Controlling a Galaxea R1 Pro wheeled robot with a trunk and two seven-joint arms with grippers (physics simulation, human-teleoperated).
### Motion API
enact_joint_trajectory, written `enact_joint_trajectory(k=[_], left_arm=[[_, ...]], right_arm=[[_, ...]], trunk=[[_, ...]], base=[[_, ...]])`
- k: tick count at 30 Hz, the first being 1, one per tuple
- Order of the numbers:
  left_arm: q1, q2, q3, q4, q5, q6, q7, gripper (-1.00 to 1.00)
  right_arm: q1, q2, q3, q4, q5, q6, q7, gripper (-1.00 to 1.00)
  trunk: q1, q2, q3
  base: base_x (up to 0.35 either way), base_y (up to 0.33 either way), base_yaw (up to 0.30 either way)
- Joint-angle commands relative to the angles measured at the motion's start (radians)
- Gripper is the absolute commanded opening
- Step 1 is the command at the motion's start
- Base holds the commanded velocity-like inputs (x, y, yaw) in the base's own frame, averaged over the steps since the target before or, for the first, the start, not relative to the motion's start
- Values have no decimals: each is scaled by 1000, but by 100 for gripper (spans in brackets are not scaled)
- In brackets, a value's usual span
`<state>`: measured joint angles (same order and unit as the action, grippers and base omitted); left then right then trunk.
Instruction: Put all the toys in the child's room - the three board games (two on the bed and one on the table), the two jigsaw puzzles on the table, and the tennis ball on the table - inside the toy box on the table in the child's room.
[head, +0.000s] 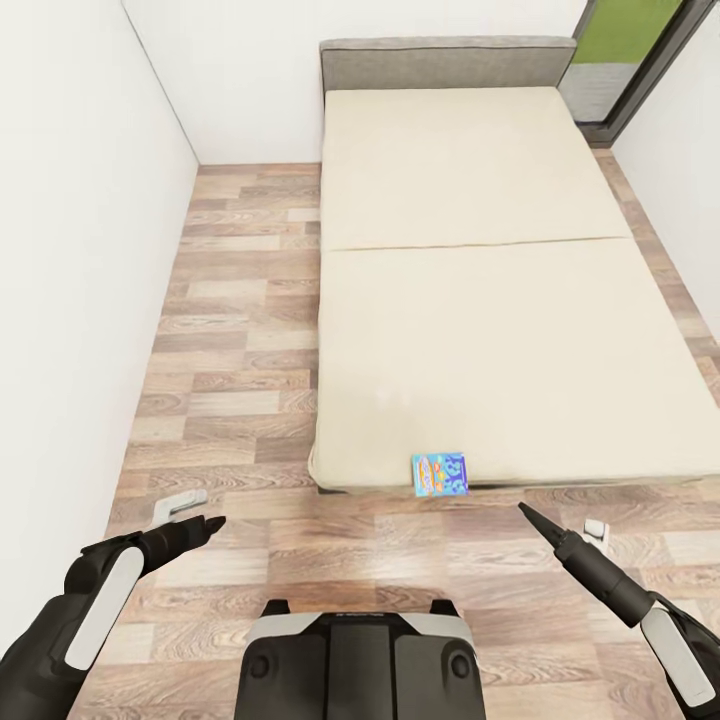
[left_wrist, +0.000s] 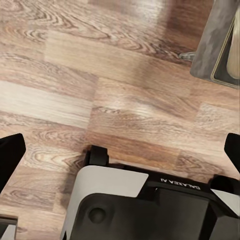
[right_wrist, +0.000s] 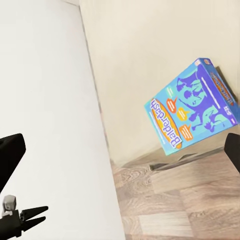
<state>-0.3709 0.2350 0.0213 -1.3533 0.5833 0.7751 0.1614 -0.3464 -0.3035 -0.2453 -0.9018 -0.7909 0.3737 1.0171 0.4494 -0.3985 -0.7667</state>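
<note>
Left gripper (head: 205, 524) low at the left over the floor (head: 240, 380), holding nothing; fingers drawn to one dark point in the head view, yet fingertips (left_wrist: 10, 155) far apart at the frame edges in the left wrist view, so wide. Below it there, the robot's own base (left_wrist: 150, 205) on wood planks. Right gripper (head: 528, 516) raised at the right, also bare, aimed toward the foot of the bed (head: 480, 300); fingertips (right_wrist: 11, 152) spread to both frame edges in the right wrist view, so wide as well. Between and just ahead of both grippers, small blue board game (head: 439, 472) lying at the very foot edge of the beige mattress, slightly overhanging; lettering "Balderdash" legible on it (right_wrist: 192, 107) from the right wrist. Beyond, grey headboard (head: 447, 62) against the white wall (head: 80, 250); dark-framed window (head: 640, 50) at the far right corner.
</note>
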Motion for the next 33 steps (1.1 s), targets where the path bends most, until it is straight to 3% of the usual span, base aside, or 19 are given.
enact_joint_trajectory(k=[1, 16, 33], left_arm=[[0, 0, 0, -2, 11, 4, 9, 100], [0, 0, 0, -3, 10, 4, 9, 100], [0, -2, 0, -4, 10, 4, 9, 100]], right_arm=[[0, 0, 0, 2, -7, 9, 1, 100], [0, 1, -3, 8, 46, 8, 0, 100], [0, 1, -3, 8, 51, 8, 0, 100]], trunk=[[1, -1, 1], [1, -1, 25], [1, -1, 53]], base=[[0, 0, 0], [0, 0, 0], [0, 0, 0]])
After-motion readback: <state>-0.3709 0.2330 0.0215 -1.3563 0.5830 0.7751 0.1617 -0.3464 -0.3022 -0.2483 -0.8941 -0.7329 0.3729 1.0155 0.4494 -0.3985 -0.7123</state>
